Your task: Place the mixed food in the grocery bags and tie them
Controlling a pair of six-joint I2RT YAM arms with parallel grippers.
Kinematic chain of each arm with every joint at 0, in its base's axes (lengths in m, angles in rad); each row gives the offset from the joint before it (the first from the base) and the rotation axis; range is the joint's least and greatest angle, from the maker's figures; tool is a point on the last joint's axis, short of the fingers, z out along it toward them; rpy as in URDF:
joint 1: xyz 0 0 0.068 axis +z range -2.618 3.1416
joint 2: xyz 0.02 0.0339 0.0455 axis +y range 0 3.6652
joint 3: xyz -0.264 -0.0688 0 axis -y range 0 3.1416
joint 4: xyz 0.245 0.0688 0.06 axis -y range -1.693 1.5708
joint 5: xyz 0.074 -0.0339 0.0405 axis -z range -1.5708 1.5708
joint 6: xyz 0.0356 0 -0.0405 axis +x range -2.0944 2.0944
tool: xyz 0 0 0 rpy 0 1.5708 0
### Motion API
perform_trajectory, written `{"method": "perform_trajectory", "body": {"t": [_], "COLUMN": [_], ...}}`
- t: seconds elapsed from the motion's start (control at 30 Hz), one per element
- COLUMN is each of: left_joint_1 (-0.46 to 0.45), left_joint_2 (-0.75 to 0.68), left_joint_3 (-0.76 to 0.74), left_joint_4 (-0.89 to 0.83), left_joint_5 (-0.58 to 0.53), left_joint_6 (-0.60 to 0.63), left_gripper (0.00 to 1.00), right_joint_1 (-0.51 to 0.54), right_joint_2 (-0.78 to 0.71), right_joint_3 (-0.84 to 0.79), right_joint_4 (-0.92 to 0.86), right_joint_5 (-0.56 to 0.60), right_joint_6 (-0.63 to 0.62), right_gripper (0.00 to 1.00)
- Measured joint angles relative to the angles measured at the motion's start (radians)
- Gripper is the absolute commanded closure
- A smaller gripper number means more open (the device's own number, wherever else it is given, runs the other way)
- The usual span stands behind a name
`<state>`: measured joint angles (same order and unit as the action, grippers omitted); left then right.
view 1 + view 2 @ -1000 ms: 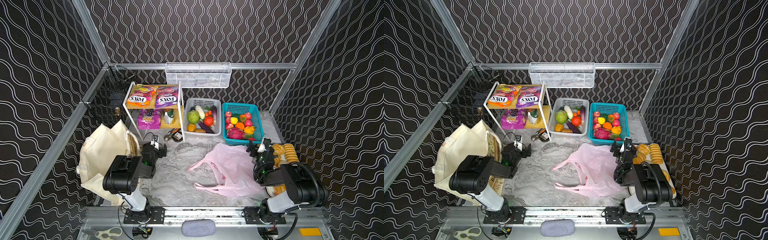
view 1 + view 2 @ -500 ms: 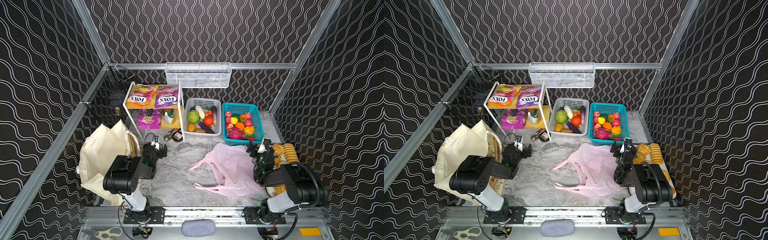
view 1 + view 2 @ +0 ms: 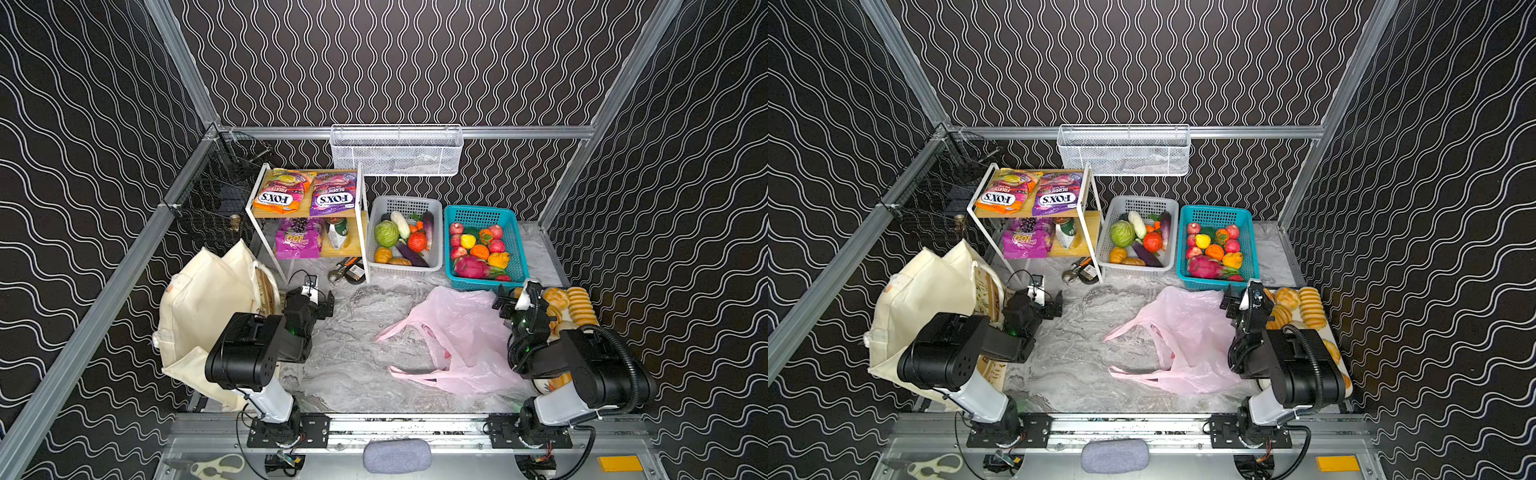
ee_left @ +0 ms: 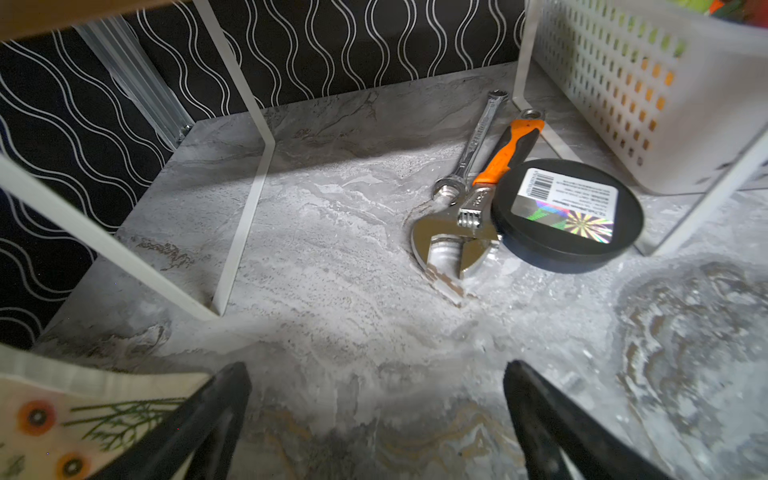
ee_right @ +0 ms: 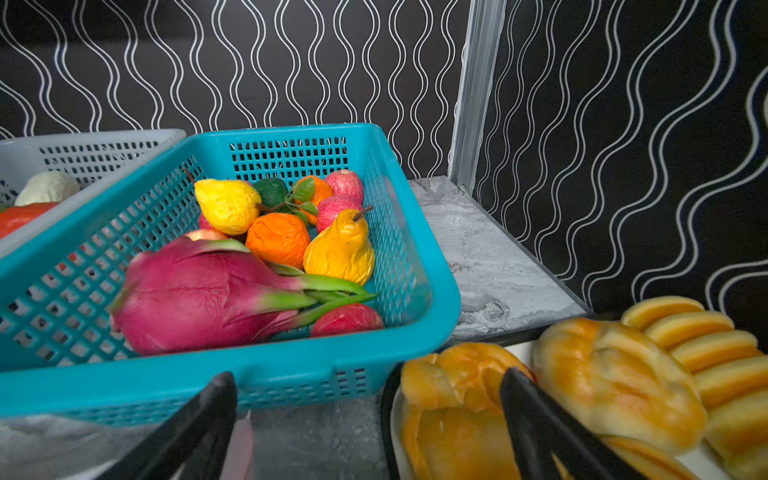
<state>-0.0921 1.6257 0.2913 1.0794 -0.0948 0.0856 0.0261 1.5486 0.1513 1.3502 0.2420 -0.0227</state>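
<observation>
While my left claw point(image 4: 376, 370) and right claw point(image 5: 368, 376) both stand wide open and empty, the dragon fruit point(image 5: 195, 295) lies in the teal basket point(image 5: 291, 365), beyond the far edge of the flat pink plastic bag point(image 3: 457, 332). Risk: its collapsed mouth may refuse the fruit.

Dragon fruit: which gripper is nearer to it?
Right. The right gripper sits just outside the teal basket, close to the dragon fruit; the left gripper is far off, beside the cream tote.
</observation>
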Motion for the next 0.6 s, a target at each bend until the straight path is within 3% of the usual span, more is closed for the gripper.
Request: {"method": "perform_trajectory", "body": {"t": [0.27,0.43,0.6], "left_joint_1": [-0.003,-0.005,-0.005], "left_joint_2": [-0.279,-0.445,-0.565], "left_joint_3": [0.049,0.164,0.307], "left_joint_4": [-0.159,-0.402,-0.69], "left_joint_5": [0.068,0.136,0.205], "left_joint_6": [0.023,-0.002,-0.114], "left_gripper": [0.01,0.01,0.01], "right_joint_1": [0.0,0.0,0.0], "right_joint_2": [-0.105,-0.304,-0.524], "right_joint_3": [-0.015,0.031,0.141], "right_joint_4": [-0.016,-0.189,-0.512], "right_joint_5": [-0.019,-0.023,-0.07], "right_joint_6": [-0.005,0.002,0.143], "right_gripper": [0.0,0.0,0.0]}}
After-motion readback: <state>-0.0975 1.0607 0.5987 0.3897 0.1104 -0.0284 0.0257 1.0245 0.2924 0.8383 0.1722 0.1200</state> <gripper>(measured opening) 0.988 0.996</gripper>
